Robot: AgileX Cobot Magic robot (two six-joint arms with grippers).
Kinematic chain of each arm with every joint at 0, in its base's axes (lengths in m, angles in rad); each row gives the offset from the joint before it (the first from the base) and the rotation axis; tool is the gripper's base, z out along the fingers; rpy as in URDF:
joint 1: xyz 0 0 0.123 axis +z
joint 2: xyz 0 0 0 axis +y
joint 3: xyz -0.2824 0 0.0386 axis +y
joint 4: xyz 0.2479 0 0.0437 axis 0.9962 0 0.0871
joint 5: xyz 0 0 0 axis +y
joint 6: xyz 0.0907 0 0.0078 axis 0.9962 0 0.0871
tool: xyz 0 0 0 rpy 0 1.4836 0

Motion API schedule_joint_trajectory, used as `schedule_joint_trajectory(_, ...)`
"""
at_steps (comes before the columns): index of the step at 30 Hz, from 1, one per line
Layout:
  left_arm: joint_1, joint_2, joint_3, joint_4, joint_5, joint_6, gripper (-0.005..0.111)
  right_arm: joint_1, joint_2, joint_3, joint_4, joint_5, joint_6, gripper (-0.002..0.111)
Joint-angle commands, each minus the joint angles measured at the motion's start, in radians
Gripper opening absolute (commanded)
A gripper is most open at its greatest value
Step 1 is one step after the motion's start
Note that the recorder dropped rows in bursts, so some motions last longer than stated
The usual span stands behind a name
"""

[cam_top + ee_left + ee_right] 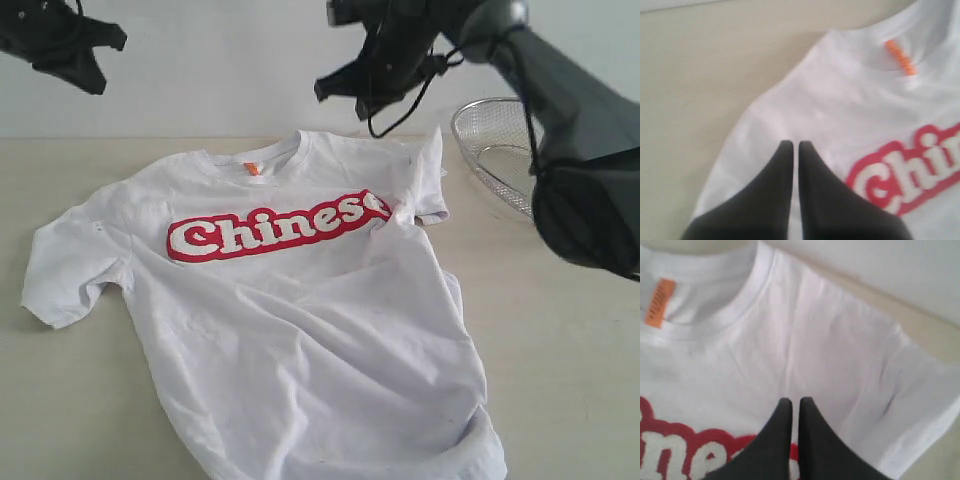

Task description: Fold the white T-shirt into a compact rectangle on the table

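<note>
The white T-shirt (310, 330) lies front up and wrinkled on the table (70, 400), its red lettering (270, 232) across the chest and its orange neck tag (252, 168) at the collar. My left gripper (90, 70) hangs above the table's far left, shut and empty. In the left wrist view its fingertips (792, 145) point over the shirt's shoulder (805, 115), near the tag (900, 57). My right gripper (340, 85) hovers above the collar area, also shut and empty. In the right wrist view it (793, 401) is over the shirt's (840, 355) upper chest.
A silver wire-mesh basket (495, 150) stands at the back right, partly behind my right arm (580, 170). One sleeve (70, 270) spreads out on the left; the other sleeve (430, 180) is bunched near the basket. The shirt's hem runs off the front edge of the exterior view.
</note>
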Motion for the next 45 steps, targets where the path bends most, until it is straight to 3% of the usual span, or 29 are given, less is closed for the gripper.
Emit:
schedule_joint_trajectory(1,-0.075,-0.072,0.018,-0.113,0.047,0.074,0.005,-0.010,-0.143,0.000,-0.003,-0.001,-0.046,0.000)
schedule_joint_trajectory(4,-0.150,-0.163,0.130,-0.109,0.047,0.068,0.005,-0.010,-0.251,0.028,0.017,-0.001,-0.043,0.000)
schedule_joint_trajectory(6,-0.193,-0.242,0.260,-0.102,0.047,0.068,0.005,-0.010,-0.345,0.164,0.054,-0.001,-0.043,0.000)
schedule_joint_trajectory(8,-0.223,-0.344,0.454,-0.106,0.036,0.068,0.005,-0.010,-0.449,0.408,0.068,-0.001,-0.047,0.000)
schedule_joint_trajectory(11,-0.260,-0.525,0.821,-0.170,-0.223,0.068,0.005,-0.010,-0.633,0.812,0.078,-0.001,-0.063,0.000)
schedule_joint_trajectory(12,-0.264,-0.572,0.935,-0.256,-0.292,0.100,0.005,-0.010,-0.703,0.929,0.078,-0.001,-0.075,0.000)
schedule_joint_trajectory(15,-0.306,-0.620,1.190,-0.486,-0.428,0.312,0.005,-0.010,-0.854,1.219,0.078,-0.001,-0.093,0.000)
schedule_joint_trajectory(17,-0.362,-0.600,1.293,-0.555,-0.493,0.376,0.005,-0.010,-0.957,1.438,0.101,-0.085,-0.126,0.000)
schedule_joint_trajectory(21,-0.447,-0.544,1.332,-0.551,-0.536,0.408,0.005,-0.010,-1.055,1.705,0.260,-0.263,-0.232,0.000)
schedule_joint_trajectory(27,-0.526,-0.458,1.330,-0.569,-0.534,0.466,0.005,-0.010,-1.032,1.900,0.527,-0.365,-0.480,0.000)
schedule_joint_trajectory(30,-0.548,-0.417,1.330,-0.601,-0.519,0.501,0.005,-0.010,-1.021,1.939,0.564,-0.373,-0.509,0.000)
schedule_joint_trajectory(38,-0.578,-0.380,1.330,-0.595,-0.277,0.540,0.005,-0.010,-0.999,1.968,0.562,-0.356,-0.511,0.000)
schedule_joint_trajectory(41,-0.578,-0.402,1.345,-0.533,-0.170,0.472,0.005,-0.010,-0.999,1.968,0.562,-0.367,-0.511,0.000)
schedule_joint_trajectory(45,-0.578,-0.454,1.437,-0.350,-0.165,0.293,0.005,-0.010,-0.999,1.968,0.562,-0.377,-0.511,0.000)
